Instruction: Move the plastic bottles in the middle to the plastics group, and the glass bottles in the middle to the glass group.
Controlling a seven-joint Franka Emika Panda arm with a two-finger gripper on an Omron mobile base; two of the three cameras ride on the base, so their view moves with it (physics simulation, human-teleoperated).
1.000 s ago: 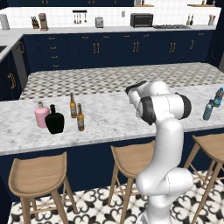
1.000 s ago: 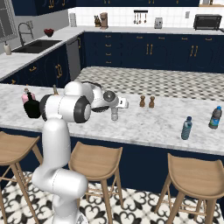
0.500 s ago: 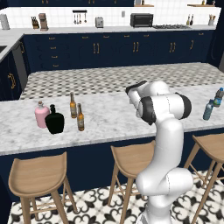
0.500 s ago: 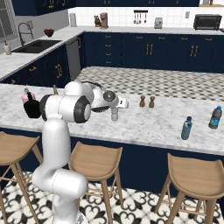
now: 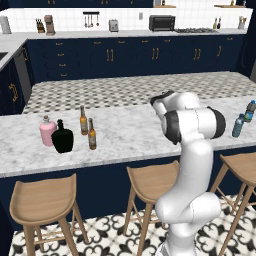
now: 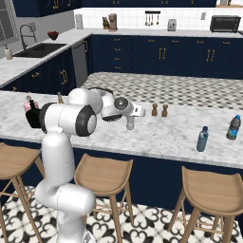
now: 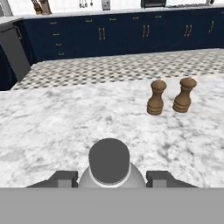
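grey bottle [image 7: 109,168] between claw [image 7: 110,178] fingers

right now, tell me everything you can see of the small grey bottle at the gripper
The small pale grey bottle is held upright in the gripper over the white marble counter, see-through like plastic, with a rounded shoulder and a dark grey round cap. The gripper has a fingertip on each side of its shoulder, closed in against it. Two brown wooden mills stand apart behind it. Its base is hidden in the hand view.
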